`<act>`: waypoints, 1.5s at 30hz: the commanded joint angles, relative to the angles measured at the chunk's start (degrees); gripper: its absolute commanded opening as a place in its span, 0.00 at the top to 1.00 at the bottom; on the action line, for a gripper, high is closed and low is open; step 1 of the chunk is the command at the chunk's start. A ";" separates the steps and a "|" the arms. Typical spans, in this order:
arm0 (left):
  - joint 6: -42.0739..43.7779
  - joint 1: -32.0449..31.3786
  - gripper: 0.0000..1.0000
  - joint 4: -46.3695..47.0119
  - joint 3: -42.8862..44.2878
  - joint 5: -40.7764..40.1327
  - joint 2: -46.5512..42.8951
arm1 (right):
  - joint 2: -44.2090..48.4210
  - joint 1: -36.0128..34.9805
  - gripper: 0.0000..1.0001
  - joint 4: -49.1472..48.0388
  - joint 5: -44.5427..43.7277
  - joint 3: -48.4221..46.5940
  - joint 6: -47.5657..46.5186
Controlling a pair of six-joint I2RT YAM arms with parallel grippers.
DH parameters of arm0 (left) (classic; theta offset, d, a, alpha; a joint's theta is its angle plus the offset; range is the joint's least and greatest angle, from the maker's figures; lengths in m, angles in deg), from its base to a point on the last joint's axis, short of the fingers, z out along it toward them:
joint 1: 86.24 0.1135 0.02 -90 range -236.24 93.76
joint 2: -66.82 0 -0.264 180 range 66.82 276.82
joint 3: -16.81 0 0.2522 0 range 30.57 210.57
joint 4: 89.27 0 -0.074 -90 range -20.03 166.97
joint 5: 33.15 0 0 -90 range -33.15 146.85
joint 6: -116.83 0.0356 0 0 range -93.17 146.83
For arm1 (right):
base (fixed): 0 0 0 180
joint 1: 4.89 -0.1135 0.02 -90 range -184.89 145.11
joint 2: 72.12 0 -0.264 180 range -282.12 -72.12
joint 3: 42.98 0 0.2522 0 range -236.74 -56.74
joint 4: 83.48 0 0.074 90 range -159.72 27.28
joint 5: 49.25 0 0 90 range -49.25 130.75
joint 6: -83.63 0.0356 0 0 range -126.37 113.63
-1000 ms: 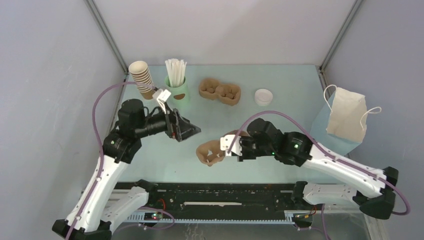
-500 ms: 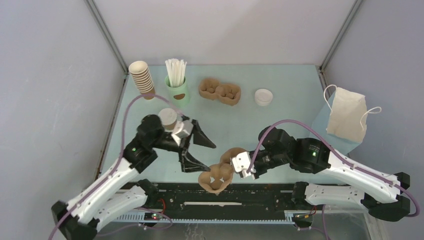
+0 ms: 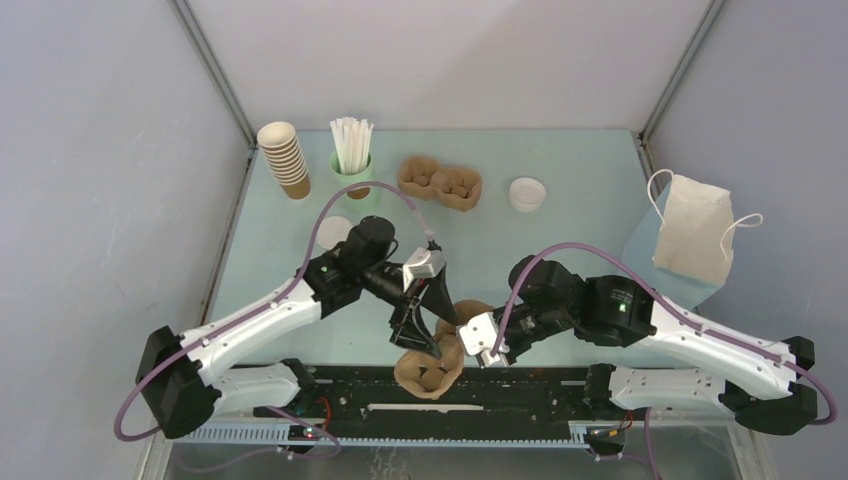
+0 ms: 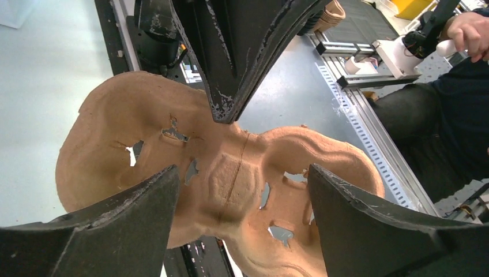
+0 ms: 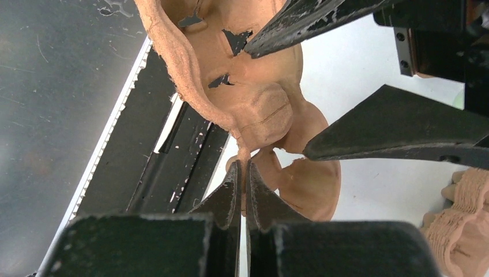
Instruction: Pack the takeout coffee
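Lowermost at centre of the top view: one pulp carrier (image 3: 430,372), tan moulded fibre, placed over the near edge of the table (image 3: 560,250) and the black rail (image 3: 540,385) below it. Whether it rested on either could not be told.

Right gripper (image 3: 468,342): came in from the right of the carrier. In the right wrist view its fingers (image 5: 228,196) were pressed together on a thin wall of the carrier, pinching it.

Left gripper (image 3: 428,328): just above the carrier in the frame, holding nothing. In the left wrist view its fingers were spread wide, one at the lower left and one at the lower right, with the carrier's middle ridge between them. Whether they touched the carrier could not be told.

Takeout coffee (image 3: 333,231): on the table, left of centre. Only its round white lid showed, partly hidden behind the left arm (image 3: 270,315). It was well apart from both grippers and outside the carrier.

Other stock along the upper edge of the table, left to right:
- stack of lidless brown cups (image 3: 284,158), leaning
- mint-green cup (image 3: 343,172) holding white straws (image 3: 351,140)
- second pulp carrier (image 3: 440,184)
- loose white lid (image 3: 527,193)

Right edge of the table: white paper bag (image 3: 692,235) with looped handles, upright.
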 commanded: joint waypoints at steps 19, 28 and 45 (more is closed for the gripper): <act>10.65 -4.96 0.25 -9.14 3.96 -5.99 3.67 | -0.55 -0.85 1.00 -1.41 -0.17 -2.29 -0.60; 10.36 -5.73 0.26 -8.90 4.48 -6.34 4.60 | -0.90 -0.90 1.00 -1.93 -0.08 -2.28 -0.78; 7.91 -6.96 0.28 -3.51 2.33 -7.71 3.86 | -1.31 -1.06 1.00 -1.98 -0.25 -2.61 -0.86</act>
